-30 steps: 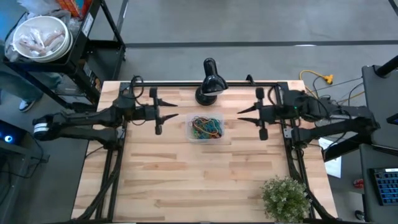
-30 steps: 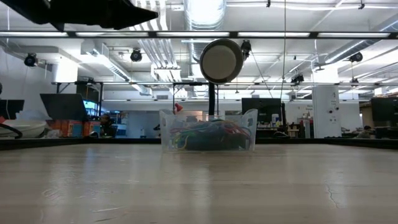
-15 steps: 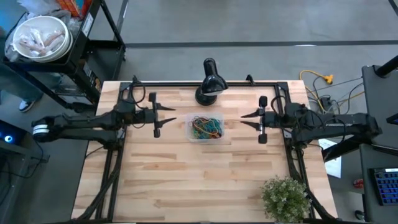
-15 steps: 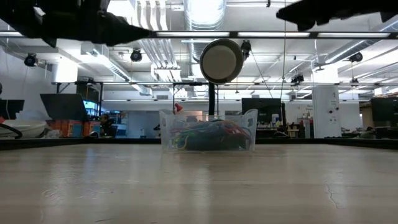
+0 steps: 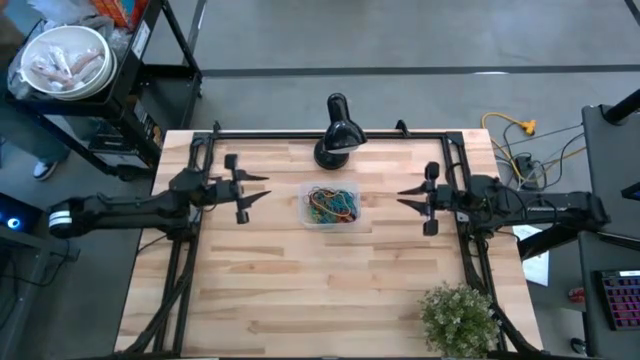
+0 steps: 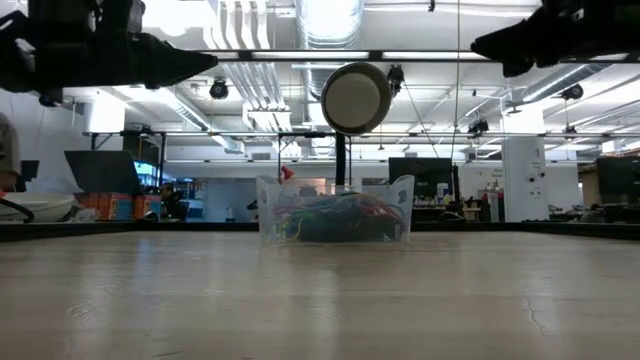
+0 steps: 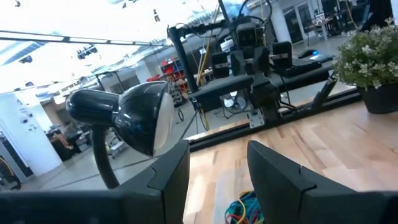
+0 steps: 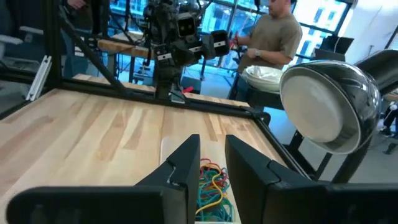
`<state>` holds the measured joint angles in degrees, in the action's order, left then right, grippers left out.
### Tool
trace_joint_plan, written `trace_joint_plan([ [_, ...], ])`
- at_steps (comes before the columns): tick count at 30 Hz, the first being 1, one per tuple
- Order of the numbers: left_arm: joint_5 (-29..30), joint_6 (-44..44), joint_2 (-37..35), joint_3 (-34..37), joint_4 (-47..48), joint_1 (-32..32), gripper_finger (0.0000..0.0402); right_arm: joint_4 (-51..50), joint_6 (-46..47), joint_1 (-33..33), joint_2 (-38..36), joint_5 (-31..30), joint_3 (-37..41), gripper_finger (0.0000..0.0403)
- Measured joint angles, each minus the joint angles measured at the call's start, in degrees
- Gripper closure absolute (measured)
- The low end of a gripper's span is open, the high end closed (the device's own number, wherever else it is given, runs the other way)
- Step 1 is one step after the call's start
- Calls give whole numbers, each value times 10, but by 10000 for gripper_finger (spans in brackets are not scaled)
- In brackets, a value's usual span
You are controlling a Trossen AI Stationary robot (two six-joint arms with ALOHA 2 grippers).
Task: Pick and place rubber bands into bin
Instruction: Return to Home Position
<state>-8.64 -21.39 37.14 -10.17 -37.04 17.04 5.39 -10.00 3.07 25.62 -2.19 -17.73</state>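
Near desk [image 5: 300, 290] edge by lamp [image 5: 337, 135], high view: bin [image 5: 330, 226] holds rubber bands [image 5: 333, 203], none seen loose on desk. Left gripper [image 5: 262, 188] and right gripper [image 5: 402, 196] flank bin, apart from it, about equally near, tips aimed at it. Low view: both hang above desk. Wrist views: each finger pair parted, empty; bin ahead.

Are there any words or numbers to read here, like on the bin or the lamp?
No text here can be read.
The bin and the lamp show no lettering.
The orange package on the cart may have print, but it is too blurred to read.
The dark screens in the room behind show nothing that can be read.
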Motion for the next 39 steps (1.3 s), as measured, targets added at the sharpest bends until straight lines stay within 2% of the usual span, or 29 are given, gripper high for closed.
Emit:
trace_joint_plan([
  [4,0,2,-15,9,-3,2,256,5,7,0,-27,-9,27,335],
  [7,25,27,-20,18,-14,0,256,34,11,-1,-35,-10,51,335],
  [11,55,46,-25,47,-22,-4,256,71,15,-1,-39,-10,77,335],
  [15,58,61,-36,90,-64,-5,256,71,23,-1,-39,-10,86,335],
  [24,61,75,-68,97,-28,-39,256,72,25,-10,-39,-9,89,335],
  [33,164,45,-89,97,5,-108,256,72,24,-17,-39,-9,93,335],
  [39,164,46,-122,97,52,-112,256,71,19,-17,-41,-9,93,335],
])
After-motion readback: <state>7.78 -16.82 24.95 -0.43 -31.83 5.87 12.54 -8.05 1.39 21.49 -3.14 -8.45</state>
